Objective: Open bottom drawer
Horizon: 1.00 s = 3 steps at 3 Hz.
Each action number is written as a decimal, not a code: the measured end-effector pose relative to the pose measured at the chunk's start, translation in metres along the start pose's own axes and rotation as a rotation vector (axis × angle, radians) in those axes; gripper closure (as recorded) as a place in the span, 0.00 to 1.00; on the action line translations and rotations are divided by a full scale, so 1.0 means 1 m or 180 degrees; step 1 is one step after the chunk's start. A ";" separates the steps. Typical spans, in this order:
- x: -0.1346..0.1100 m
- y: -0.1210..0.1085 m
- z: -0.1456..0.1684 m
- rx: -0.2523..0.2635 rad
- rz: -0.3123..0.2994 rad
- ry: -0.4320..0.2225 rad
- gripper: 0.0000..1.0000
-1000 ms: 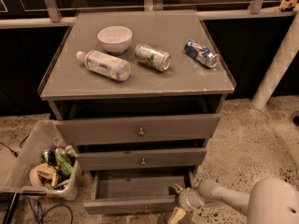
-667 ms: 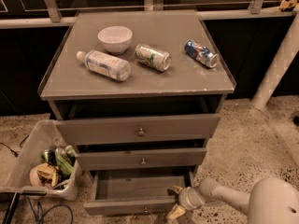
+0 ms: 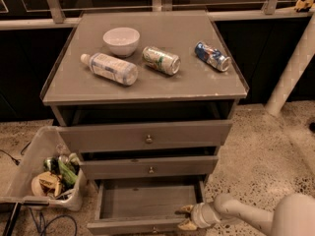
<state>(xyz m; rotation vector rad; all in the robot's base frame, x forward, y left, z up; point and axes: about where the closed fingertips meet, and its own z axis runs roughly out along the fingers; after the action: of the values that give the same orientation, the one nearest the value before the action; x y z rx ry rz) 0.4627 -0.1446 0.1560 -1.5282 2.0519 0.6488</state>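
Observation:
The bottom drawer (image 3: 142,200) is the lowest and narrowest of three grey drawers in a grey cabinet. It stands pulled out, its shallow grey tray showing, with nothing seen inside. Its front panel (image 3: 133,226) sits at the picture's bottom edge, the knob barely in view. My gripper (image 3: 186,217) is at the drawer's front right corner, low near the floor, on a white arm that comes in from the lower right. Its yellowish fingers point left at the drawer's right end.
The cabinet top (image 3: 197,82) holds a white bowl (image 3: 121,40), a lying plastic bottle (image 3: 110,68) and two lying cans (image 3: 161,60) (image 3: 212,56). A white bin (image 3: 29,168) with rubbish stands left of the cabinet. A white post (image 3: 290,68) leans at the right. The floor is speckled.
The bottom drawer has come out a little further. The gripper has kept near its front right corner, with little visible movement.

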 end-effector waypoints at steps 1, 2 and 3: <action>0.008 0.019 -0.005 -0.0039 0.0045 -0.0044 0.88; 0.007 0.023 -0.007 -0.0039 0.0045 -0.0044 1.00; 0.007 0.023 -0.007 -0.0040 0.0045 -0.0044 0.85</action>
<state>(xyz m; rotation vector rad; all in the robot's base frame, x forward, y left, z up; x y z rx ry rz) 0.4384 -0.1481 0.1585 -1.5133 2.0537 0.6769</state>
